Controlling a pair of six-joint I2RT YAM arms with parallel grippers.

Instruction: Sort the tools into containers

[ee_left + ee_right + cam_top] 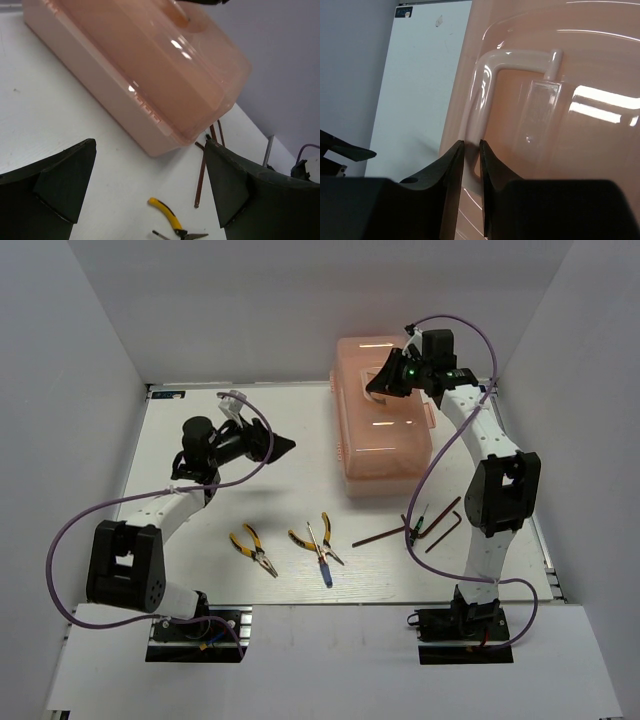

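Observation:
The salmon-pink toolbox (pixel 385 455) lies closed at the back right. My right gripper (pixel 378 386) is above its lid, shut on the white lid handle (pixel 485 95), which sits between the fingertips (pixel 471 146). My left gripper (pixel 283 446) is open and empty, hovering left of the toolbox (pixel 150 65). Two yellow-handled pliers (pixel 254 551) (pixel 303 539) and a blue-handled screwdriver (pixel 325 568) lie at the front middle. Dark hex keys (pixel 380 537) (pixel 446 524) and a small green-black tool (pixel 418 521) lie by the right arm. The left wrist view shows one pliers (pixel 172 220) and a hex key (pixel 201 175).
The white table (pixel 190 540) is walled in by white panels at the back and both sides. Purple cables loop round both arms. The right arm's elbow stands over the hex keys at the table's right.

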